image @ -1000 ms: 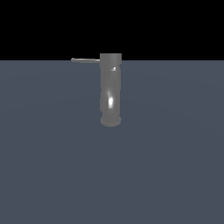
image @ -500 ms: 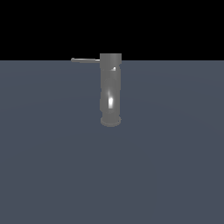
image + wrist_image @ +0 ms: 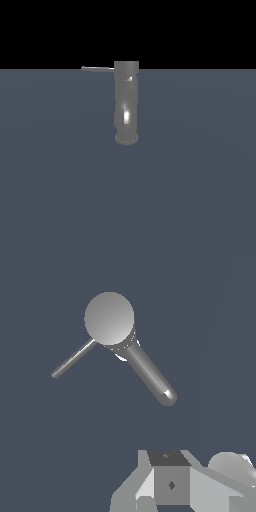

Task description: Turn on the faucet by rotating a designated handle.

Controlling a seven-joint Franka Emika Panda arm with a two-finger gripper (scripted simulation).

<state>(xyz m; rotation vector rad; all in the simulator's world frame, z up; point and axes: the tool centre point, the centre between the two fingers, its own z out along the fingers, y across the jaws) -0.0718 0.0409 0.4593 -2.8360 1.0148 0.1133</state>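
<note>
In my exterior view, the dull-grey metallic cylinder of the faucet point(image 3: 126, 102) stands upright on the flat slate-blue floor point(image 3: 190, 190), resting on a wider round foot, with a bright glint on its lower body. Its top reaches the line where the floor meets the black background. The thin straight grey rod of the handle point(image 3: 97, 68) projects level from the cylinder's top toward the exterior view's left. No part of my arm appears in this view.

In my wrist view, I look down on the faucet point(image 3: 109, 317) from above: its round cap faces the camera. Two members leave it: the thin handle point(image 3: 74, 358), and a thicker rounded grey spout point(image 3: 150, 375) set at roughly a right angle to the handle. The white and grey body of the gripper point(image 3: 172, 483) shows at the picture's edge, well apart from the faucet and touching nothing. Its fingertips lie outside the picture, so I cannot tell whether the jaws are spread or closed.
</note>
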